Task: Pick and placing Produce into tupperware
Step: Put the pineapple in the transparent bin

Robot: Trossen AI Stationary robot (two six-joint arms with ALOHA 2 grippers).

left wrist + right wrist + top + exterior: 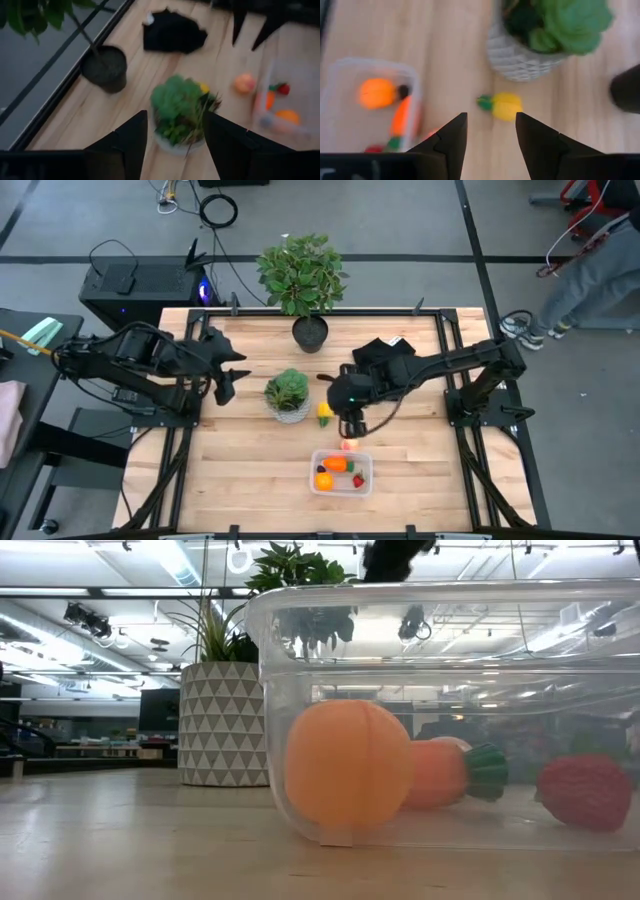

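Observation:
The clear tupperware [341, 472] stands near the table's front edge. In it lie an orange ball [348, 762], a carrot [450, 773] and a red strawberry [585, 792]. A peach-coloured piece [347, 445] lies on the table just beyond the tupperware's far rim. A yellow piece [506, 105] lies on the wood beside the white pot [290, 412] of the succulent. My right gripper [352, 428] hangs open above the table between the yellow piece and the peach piece, holding nothing. My left gripper [225, 382] is open and raised, left of the succulent.
A black pot with a tall green plant [309, 332] stands at the table's far edge. A black cloth [172, 31] lies on the wood to its right, under the right arm. Bare wood lies left and right of the tupperware.

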